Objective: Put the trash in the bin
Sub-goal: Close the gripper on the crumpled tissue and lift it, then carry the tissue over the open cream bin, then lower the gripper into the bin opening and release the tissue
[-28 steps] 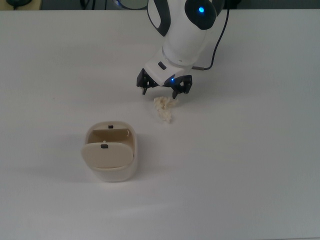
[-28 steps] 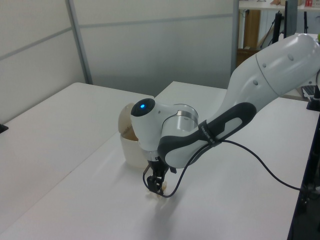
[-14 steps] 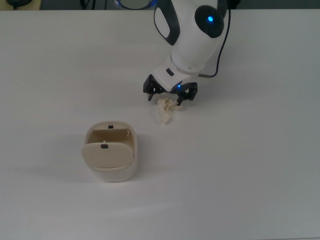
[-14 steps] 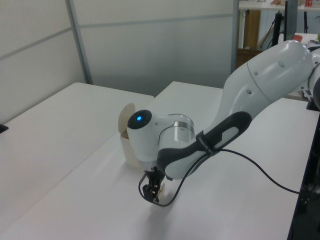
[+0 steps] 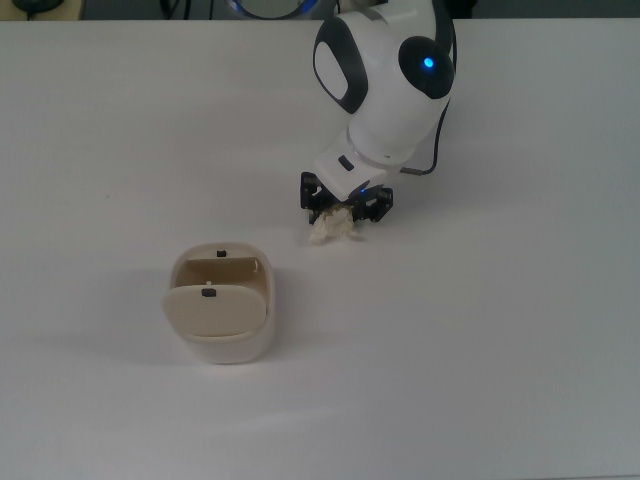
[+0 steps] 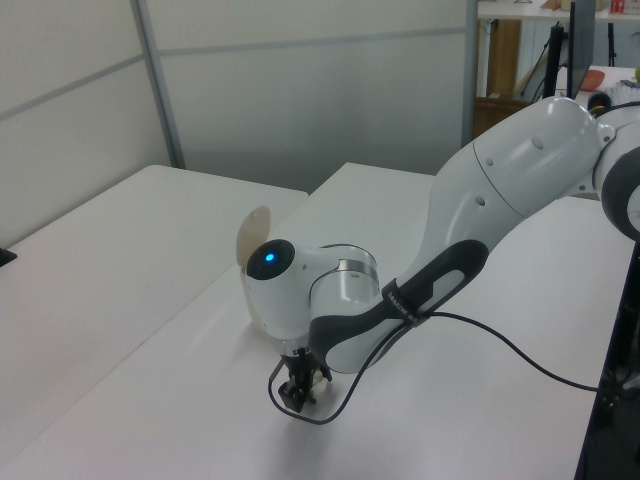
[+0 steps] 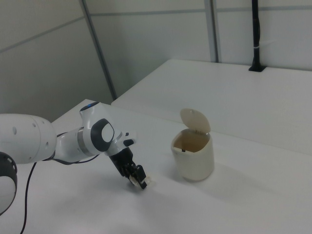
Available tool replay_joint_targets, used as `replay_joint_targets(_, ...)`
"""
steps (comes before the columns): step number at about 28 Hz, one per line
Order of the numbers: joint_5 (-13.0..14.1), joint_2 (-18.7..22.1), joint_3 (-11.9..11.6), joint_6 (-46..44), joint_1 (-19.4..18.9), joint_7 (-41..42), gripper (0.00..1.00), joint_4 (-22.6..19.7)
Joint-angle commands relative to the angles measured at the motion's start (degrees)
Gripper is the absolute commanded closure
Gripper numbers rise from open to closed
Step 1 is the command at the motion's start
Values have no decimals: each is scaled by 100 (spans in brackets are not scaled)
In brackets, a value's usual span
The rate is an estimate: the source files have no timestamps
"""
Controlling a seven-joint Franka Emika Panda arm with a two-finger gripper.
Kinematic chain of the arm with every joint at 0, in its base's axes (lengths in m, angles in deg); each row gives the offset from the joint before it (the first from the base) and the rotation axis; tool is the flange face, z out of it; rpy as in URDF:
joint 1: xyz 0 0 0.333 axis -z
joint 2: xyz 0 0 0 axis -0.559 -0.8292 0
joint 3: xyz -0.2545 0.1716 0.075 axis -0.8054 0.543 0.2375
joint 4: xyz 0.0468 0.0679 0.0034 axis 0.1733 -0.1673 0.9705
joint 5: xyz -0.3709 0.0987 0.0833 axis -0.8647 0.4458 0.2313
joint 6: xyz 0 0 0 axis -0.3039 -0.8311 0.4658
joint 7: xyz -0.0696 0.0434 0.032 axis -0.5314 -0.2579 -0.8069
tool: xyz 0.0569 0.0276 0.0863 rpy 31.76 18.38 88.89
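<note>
The gripper is down at the white tabletop, its 2 dark fingers set on either side of the trash, a crumpled off-white wad lying on the surface; whether they have pinched it tight I cannot tell. The trash lies well apart from the bin, toward the top view's upper right of it. The bin stands upright with its flap lid tipped up. A black cable trails from the arm behind the gripper.
</note>
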Motion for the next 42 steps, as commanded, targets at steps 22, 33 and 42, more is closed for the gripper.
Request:
replay_joint_targets(22, 125, 380, 59, -347, 382, -106, 100, 1462)
replay_joint_targets(33, 126, 363, 6, -285, 970, -71, 100, 1877)
replay_joint_targets(42, 73, 37, -3, -136, 1341, -97, 64, 2009)
